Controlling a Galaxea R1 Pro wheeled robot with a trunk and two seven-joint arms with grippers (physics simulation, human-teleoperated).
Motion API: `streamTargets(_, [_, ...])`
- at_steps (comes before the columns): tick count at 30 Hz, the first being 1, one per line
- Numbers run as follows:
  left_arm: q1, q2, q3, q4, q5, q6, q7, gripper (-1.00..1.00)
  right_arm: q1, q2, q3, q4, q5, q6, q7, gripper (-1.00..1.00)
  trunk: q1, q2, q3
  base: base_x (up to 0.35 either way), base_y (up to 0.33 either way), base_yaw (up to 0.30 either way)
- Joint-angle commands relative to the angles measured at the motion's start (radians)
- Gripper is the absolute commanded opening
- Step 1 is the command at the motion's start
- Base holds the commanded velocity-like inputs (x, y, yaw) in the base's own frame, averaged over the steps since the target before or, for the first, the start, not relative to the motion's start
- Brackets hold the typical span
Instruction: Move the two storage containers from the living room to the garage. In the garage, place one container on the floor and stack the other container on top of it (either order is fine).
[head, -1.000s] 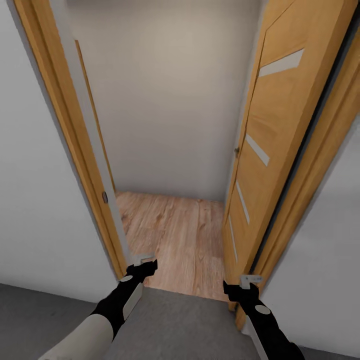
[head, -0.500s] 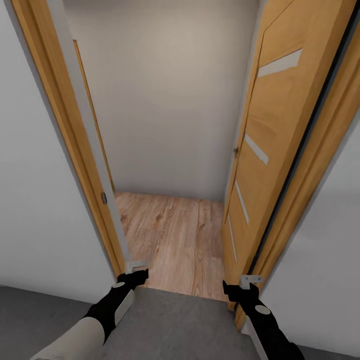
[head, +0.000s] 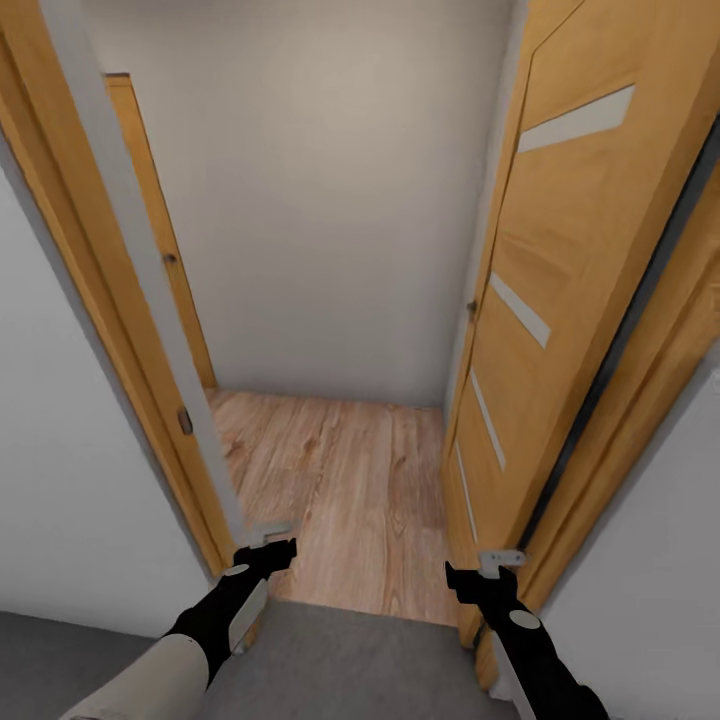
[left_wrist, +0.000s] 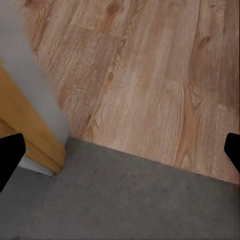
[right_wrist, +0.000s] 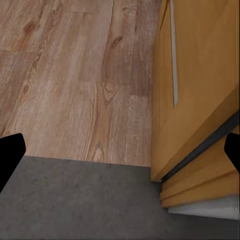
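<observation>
Rolling closer, doorway growing; wood-plank floor (head: 340, 500) ahead of my left gripper (head: 268, 545) and right gripper (head: 487, 572), both spread apart, empty. Containers nowhere yet; guessing light, stiff, grabbing rims.

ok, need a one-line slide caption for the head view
Both empty hands, left hand and right hand, lead through an open wooden door from grey floor onto wood planks.
</observation>
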Motion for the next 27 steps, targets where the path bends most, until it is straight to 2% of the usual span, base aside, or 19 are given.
streamTargets(1, [0.0,0.001,-0.008,-0.002,0.01,0.005,0.007,1.0,-0.001,0.001,-0.001,-0.002,0.001,0.006,-0.002,1.0,0.001,-0.002,-0.002,0.055,0.0,-0.234])
streamTargets(9, [0.0,0.004,-0.007,-0.002,0.012,0.003,0.004,1.0,0.0,0.001,0.0,-0.002,0.001,0.006,-0.002,1.0,0.001,-0.002,-0.002,0.012,0.002,-0.204])
streamTargets(17, [0.0,0.003,-0.006,-0.002,0.012,0.004,0.009,1.0,0.0,0.001,0.0,-0.002,0.001,0.005,-0.002,1.0,0.001,-0.002,-0.002,0.0,0.215,-0.018])
streamTargets(27, [0.0,0.001,-0.007,-0.002,0.011,-0.001,0.007,1.0,-0.001,0.001,0.001,-0.002,0.001,0.005,-0.002,1.0,0.001,-0.002,-0.002,0.008,0.026,0.0])
